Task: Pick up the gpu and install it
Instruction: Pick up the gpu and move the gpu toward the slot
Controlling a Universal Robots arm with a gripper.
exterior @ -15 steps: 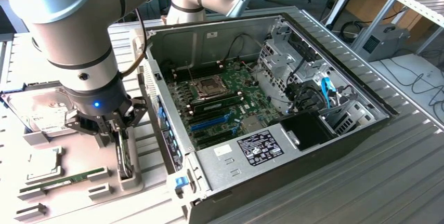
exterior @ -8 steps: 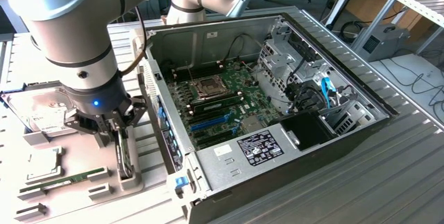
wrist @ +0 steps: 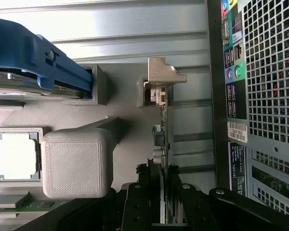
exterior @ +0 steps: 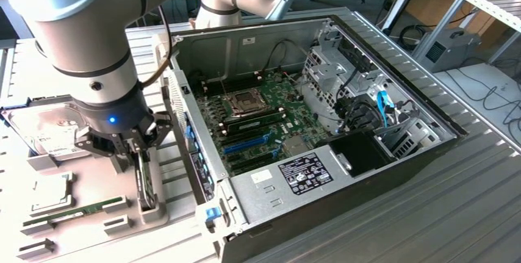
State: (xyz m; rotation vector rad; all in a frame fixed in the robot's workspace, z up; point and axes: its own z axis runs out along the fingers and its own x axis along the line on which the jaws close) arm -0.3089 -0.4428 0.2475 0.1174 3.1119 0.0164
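Observation:
The gpu stands on edge in a grey slotted holder, just off the open computer case's side at the exterior view's left. Seen edge-on in the wrist view, the gpu is a thin green board with its silver end bracket at the far end. My gripper has come down over the card's upper edge. Its fingers stand on either side of the board, and the gripper is closed on the card. The card still rests in its holder.
The motherboard with blue slots lies inside the case. On the grey parts tray are a hard drive in a blue caddy, a CPU and a RAM stick. The case's rear panel is close beside the card.

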